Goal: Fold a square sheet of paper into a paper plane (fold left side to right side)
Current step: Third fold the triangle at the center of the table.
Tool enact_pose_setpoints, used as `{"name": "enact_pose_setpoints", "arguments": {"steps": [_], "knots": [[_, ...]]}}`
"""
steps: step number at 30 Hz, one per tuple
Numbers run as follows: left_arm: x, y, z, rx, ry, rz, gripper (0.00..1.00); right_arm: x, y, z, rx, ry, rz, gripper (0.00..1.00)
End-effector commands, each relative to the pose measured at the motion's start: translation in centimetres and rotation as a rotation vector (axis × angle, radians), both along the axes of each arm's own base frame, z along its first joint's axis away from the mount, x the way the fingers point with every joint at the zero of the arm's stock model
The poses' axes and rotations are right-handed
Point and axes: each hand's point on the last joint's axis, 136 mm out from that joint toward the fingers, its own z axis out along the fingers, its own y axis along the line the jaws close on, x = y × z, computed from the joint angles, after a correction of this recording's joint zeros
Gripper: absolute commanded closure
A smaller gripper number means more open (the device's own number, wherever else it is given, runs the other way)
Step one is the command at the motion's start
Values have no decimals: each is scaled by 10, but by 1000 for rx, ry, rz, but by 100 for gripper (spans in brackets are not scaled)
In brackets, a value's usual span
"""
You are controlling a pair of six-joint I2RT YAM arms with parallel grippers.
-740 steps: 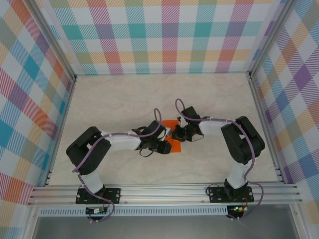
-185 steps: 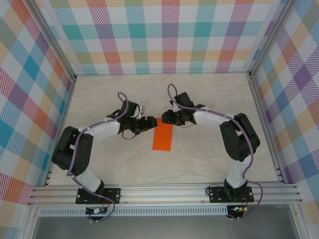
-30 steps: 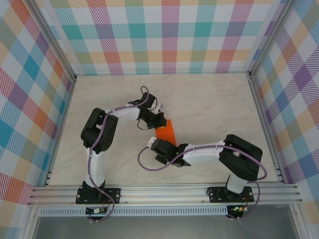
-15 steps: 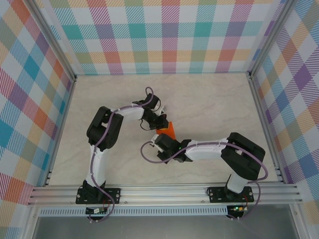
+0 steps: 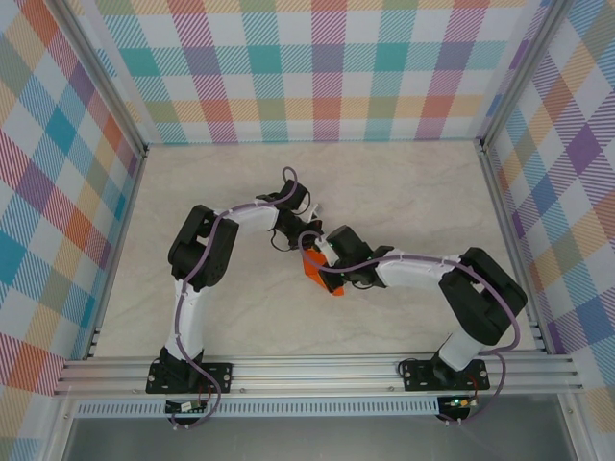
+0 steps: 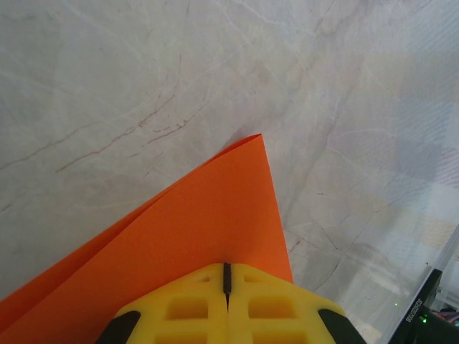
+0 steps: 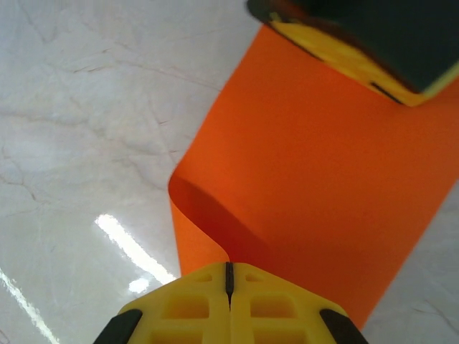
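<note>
Right wrist view has the right gripper (image 7: 228, 276) clamped on a curled-up edge of the square sheet of paper (image 7: 308, 165), which lies mid-way across the table (image 5: 211, 192). The left gripper (image 6: 226, 276), fingers together, sits at the paper's far end. Thin, light and floppy, the paper likely creases easily, so edges and corners suit pinching best.

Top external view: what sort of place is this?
Probably a robot test cell, not a home: a marble-look table enclosed by plaid panels, with an aluminium rail frame at the near edge, and a left arm and right arm bolted to it.
</note>
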Motion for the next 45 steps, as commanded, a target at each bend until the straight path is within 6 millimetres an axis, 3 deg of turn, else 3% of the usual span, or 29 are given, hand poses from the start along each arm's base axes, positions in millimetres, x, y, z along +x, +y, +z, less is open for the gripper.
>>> {"name": "enact_pose_setpoints", "arguments": {"steps": [1, 13, 22, 31, 45], "knots": [[-26, 11, -47, 137, 80, -28, 100, 5, 5, 8, 56, 56, -18, 100], [-26, 10, -46, 142, 75, -32, 100, 31, -7, -7, 15, 113, -101, 100], [-27, 10, -47, 142, 76, -33, 100, 29, -16, -19, -10, 130, -137, 100], [-27, 10, -48, 145, 78, -33, 100, 34, -25, -17, -17, 114, -172, 100], [-26, 10, -47, 143, 76, -34, 100, 32, -26, -28, -35, 150, -169, 100]]}}
